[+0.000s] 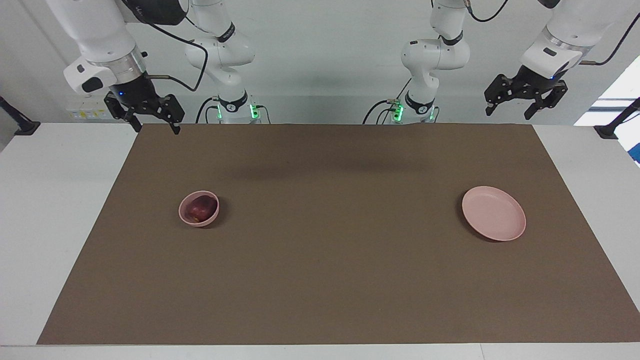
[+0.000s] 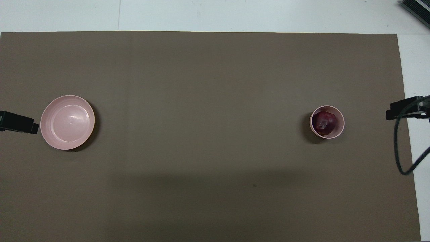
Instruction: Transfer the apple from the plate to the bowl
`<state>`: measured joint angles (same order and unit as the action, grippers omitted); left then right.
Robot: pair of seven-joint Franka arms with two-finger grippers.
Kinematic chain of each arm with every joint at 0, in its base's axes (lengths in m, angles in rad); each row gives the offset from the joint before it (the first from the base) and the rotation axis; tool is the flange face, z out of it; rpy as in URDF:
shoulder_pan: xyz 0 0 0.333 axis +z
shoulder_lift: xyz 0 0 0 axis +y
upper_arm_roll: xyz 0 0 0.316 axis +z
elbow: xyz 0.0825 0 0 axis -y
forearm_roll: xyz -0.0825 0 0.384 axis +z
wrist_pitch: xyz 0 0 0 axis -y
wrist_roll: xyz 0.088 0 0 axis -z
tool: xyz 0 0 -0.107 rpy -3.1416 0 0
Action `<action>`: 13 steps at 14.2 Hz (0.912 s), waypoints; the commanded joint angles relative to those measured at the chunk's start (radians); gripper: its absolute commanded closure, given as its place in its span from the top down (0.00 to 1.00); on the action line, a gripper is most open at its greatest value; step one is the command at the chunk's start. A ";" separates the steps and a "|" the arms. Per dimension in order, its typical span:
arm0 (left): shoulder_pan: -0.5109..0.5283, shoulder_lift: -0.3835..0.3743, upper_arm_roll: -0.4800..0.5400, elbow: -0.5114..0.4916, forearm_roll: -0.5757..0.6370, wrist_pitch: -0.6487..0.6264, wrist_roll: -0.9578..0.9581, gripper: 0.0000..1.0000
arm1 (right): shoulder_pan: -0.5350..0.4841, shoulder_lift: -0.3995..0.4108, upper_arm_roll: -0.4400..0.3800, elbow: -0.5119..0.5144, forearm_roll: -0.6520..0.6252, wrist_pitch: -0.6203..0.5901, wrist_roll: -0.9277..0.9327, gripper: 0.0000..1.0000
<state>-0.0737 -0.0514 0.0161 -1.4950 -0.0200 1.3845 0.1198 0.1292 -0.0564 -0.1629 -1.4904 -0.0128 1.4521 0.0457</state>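
Note:
The dark red apple [image 1: 200, 209] [image 2: 324, 123] lies inside the small deep pink bowl [image 1: 186, 218] [image 2: 339, 127], toward the right arm's end of the mat. The wide pink plate [image 1: 493, 213] [image 2: 67, 122] sits bare toward the left arm's end. My right gripper [image 1: 155, 128] [image 2: 389, 113] hangs open and high over the middle of the mat's right end, holding nothing. Open too, my left gripper [image 1: 507, 114] [image 2: 35, 127] waits raised over the middle of the mat's left end.
A brown mat [image 1: 330, 260] covers most of the white table [image 1: 45, 200]. A black cable [image 2: 399, 158] loops down from the right arm over the mat's edge. Black clamp mounts [image 1: 612, 127] sit at both table ends.

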 commanded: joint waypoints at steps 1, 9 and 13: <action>-0.015 -0.005 0.007 0.016 0.017 -0.022 0.011 1.00 | -0.005 -0.014 0.003 -0.024 -0.001 -0.013 -0.029 1.00; -0.014 -0.005 0.008 0.015 0.017 -0.022 0.011 1.00 | -0.003 -0.025 0.005 -0.051 -0.036 0.022 -0.073 1.00; -0.014 -0.007 0.008 0.013 0.014 -0.021 0.009 1.00 | -0.003 -0.025 0.005 -0.053 -0.029 0.016 -0.064 1.00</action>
<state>-0.0737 -0.0542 0.0161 -1.4948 -0.0200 1.3818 0.1201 0.1288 -0.0575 -0.1634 -1.5125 -0.0294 1.4580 -0.0093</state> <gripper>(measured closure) 0.000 0.000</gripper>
